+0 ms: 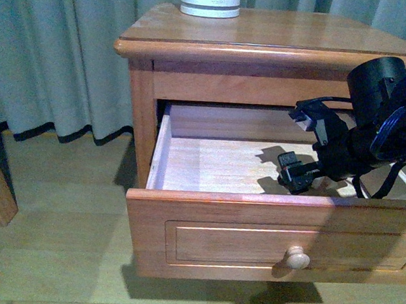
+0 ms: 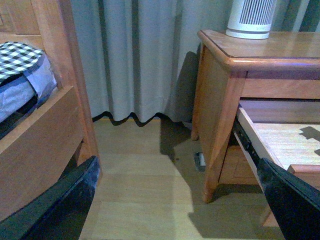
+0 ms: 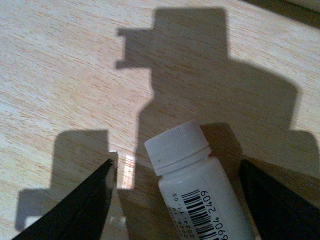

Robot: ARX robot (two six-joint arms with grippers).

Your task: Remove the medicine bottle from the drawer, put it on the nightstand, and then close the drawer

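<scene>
A: What is shown from the front?

B: The upper orange-brown wooden drawer (image 1: 274, 236) is seen standing well open from the orange-brown wooden nightstand (image 1: 273, 36). The black right gripper (image 1: 298, 175) is found inside it. The bottle cannot be made out from here. If the arm were raised straight up, the nightstand's overhanging top could be struck.

A: And the left wrist view?

B: The black left gripper (image 2: 177, 165) is seen spread, with nothing between its fingers, over the pale wooden floor (image 2: 140, 195) beside the nightstand. No hazard is judged there.

A: The right wrist view?

B: The small white plastic medicine bottle (image 3: 200, 195), ribbed-capped, is seen apparently lying on its side on the drawer's pale board floor. It is flanked by the right gripper's spread fingers and is untouched by them. One finger looks nearer than the other. If contact is made unevenly, the round bottle could be rolled or spun away. A slip is also judged likely if only the cap is pinched.
</scene>
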